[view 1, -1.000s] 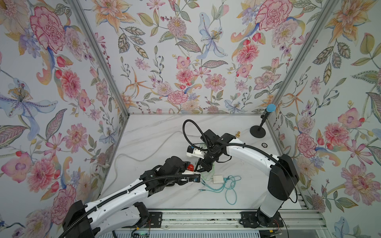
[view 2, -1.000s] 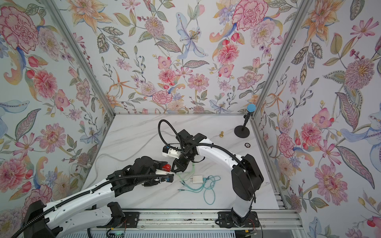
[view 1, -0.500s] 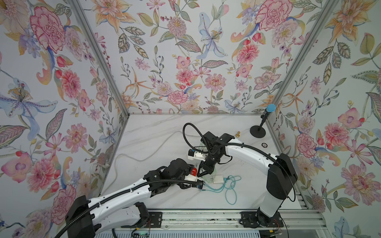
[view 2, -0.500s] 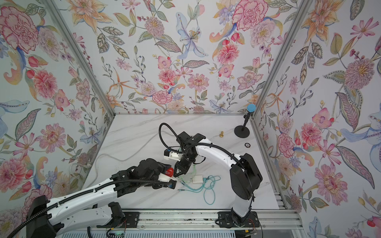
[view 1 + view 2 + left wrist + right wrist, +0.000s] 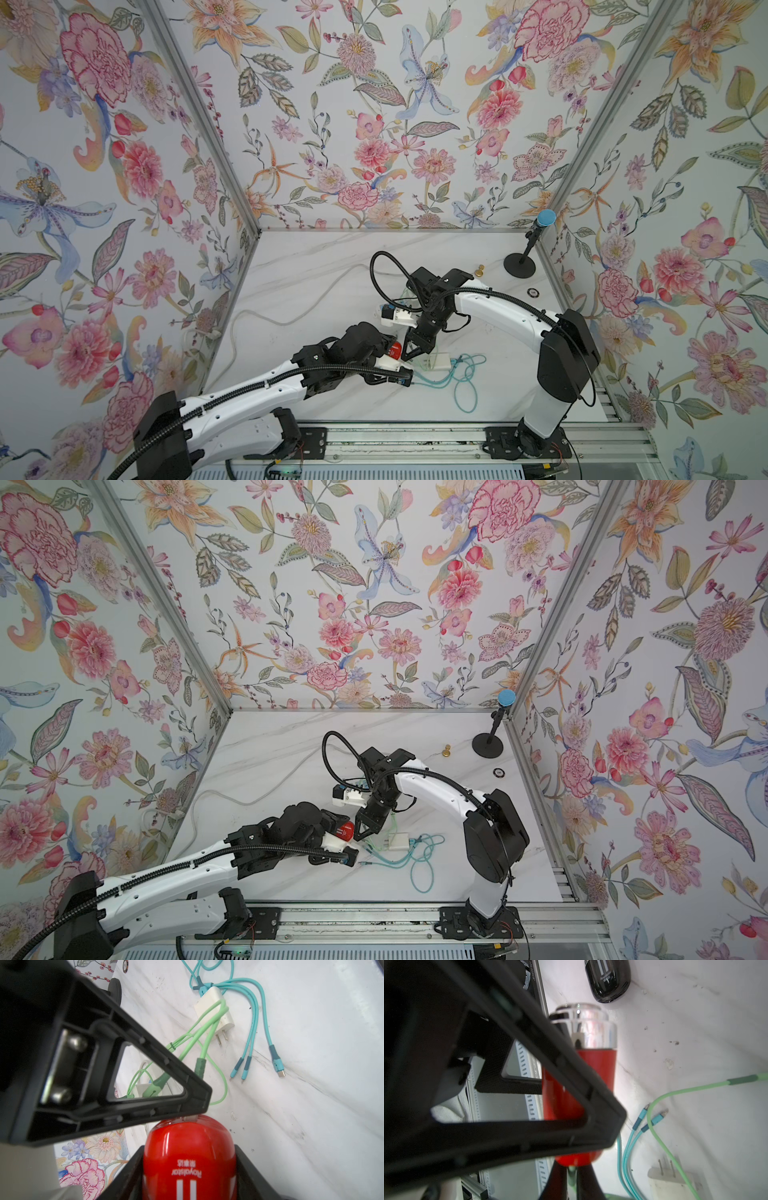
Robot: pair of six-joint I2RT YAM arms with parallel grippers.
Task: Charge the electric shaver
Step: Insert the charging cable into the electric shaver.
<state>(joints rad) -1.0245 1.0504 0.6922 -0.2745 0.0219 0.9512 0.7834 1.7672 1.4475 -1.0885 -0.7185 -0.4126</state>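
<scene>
Left arm (image 5: 253,409) and right arm (image 5: 498,311): white tubular links joined by black joint housings (image 5: 567,353). A black corrugated conduit (image 5: 266,384) runs along each arm and loops free at the right wrist. A white camera mount (image 5: 397,319) sits at each wrist. Fingers (image 5: 166,1061) are black open triangular frames. Two bright round-head screws (image 5: 77,1042) sit behind them. Base plates (image 5: 503,442) are black.

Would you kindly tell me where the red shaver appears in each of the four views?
Top view: shaver mid-table, near the white adapter.
Top view: same spot, adapter alongside.
Left wrist: foreground, held in the left gripper; adapter beyond.
Right wrist: centre, chrome head farthest; adapter at lower right.
Shared landmark: the adapter.
</scene>
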